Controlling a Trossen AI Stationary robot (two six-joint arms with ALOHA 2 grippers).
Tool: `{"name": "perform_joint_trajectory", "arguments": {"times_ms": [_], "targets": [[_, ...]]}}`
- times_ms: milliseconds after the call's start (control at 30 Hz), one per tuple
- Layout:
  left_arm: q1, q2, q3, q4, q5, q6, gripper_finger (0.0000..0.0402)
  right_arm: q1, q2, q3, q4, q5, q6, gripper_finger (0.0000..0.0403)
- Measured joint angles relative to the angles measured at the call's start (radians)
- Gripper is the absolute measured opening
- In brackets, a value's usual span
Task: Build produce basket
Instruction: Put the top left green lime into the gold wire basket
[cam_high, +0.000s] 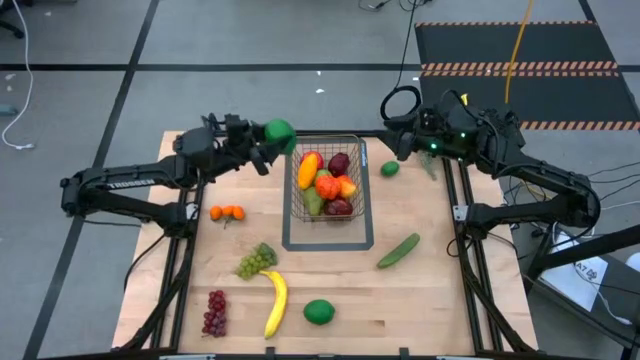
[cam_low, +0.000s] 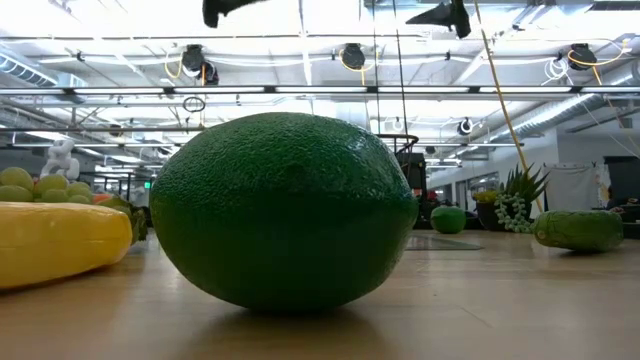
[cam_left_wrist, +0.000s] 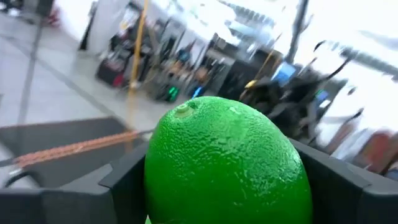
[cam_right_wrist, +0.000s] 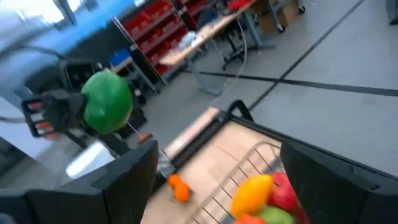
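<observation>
My left gripper (cam_high: 268, 142) is shut on a green lime (cam_high: 280, 131), high over the table by the far left corner of the wire basket (cam_high: 361, 190). The basket holds several fruits, among them a mango (cam_high: 309, 168) and apples (cam_high: 338, 207). My right gripper (cam_high: 398, 143) hovers open and empty at the basket's far right; its wrist view shows the held lime (cam_right_wrist: 107, 102) across the basket. Loose on the table lie oranges (cam_high: 228, 212), green grapes (cam_high: 256, 260), a banana (cam_high: 275, 303), red grapes (cam_high: 215, 312), a lime (cam_high: 319, 311), a cucumber (cam_high: 398, 250) and a small lime (cam_high: 390, 168). My left gripper pinches the lime by its two opposite sides (cam_left_wrist: 155, 180) between the two fingers (cam_left_wrist: 121, 183). The fingers come about level from the table's left. The lime is lifted clear of the table, its stem end (cam_left_wrist: 183, 111) pointing away from the gripper and upward.
A flat grey rectangular outline (cam_high: 368, 240) frames the basket on the wooden top. In the low view the near lime (cam_low: 285, 210) fills the middle, with the banana (cam_low: 50, 240) at one side and the cucumber (cam_low: 578, 230) at the other. Bare wood lies near the right front.
</observation>
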Motion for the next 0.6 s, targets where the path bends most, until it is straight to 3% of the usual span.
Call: {"name": "perform_joint_trajectory", "arguments": {"times_ms": [167, 367, 600], "targets": [[0.0, 0.0, 0.0, 0.131, 0.043, -0.022, 0.0328, 0.001, 0.021, 0.0, 0.098, -0.006, 0.021, 0.0334], [0.0, 0.0, 0.0, 0.212, 0.107, -0.068, 0.0314, 0.027, 0.082, 0.0, 0.291, -0.005, -0.005, 0.0334], [0.0, 0.0, 0.0, 0.273, 0.151, -0.201, 0.0323, 0.12, 0.173, 0.01, 0.47, 0.007, -0.036, 0.0334]]}}
